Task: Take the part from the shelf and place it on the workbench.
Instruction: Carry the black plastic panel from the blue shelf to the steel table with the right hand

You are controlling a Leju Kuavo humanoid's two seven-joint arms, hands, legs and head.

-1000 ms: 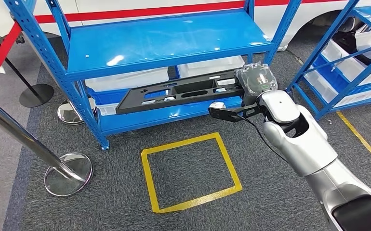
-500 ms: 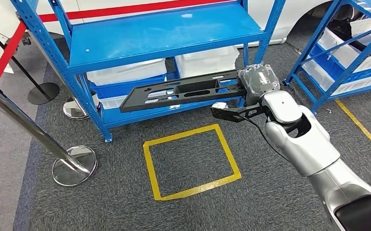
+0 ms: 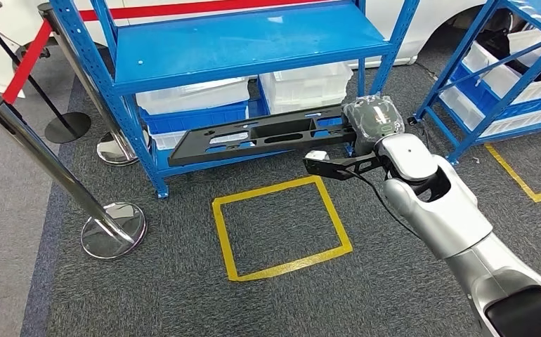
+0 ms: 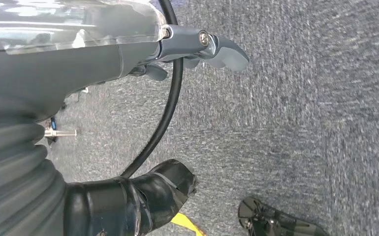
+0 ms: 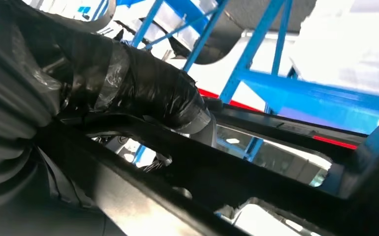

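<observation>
Right arm: extended forward over the carpet. Right hand [image 3: 372, 121]: plastic-wrapped, fingers [image 5: 148, 93] clamped on the end of the long black part [image 3: 261, 135], held level before the blue shelf [image 3: 239, 42]. Left hand [image 4: 197, 46]: open and empty.

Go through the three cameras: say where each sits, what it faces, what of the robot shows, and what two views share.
Head view: high on the body, facing forward and down at the blue shelf, carpet and yellow floor square; the right arm reaches in, right hand holding the black part.
Left wrist view: behind the left hand, facing down at grey carpet; ribbed cover and cable show.
Right wrist view: behind the right hand, facing up along the black part toward blue shelf posts.
Shared: head and right wrist views both show part and shelf.
</observation>
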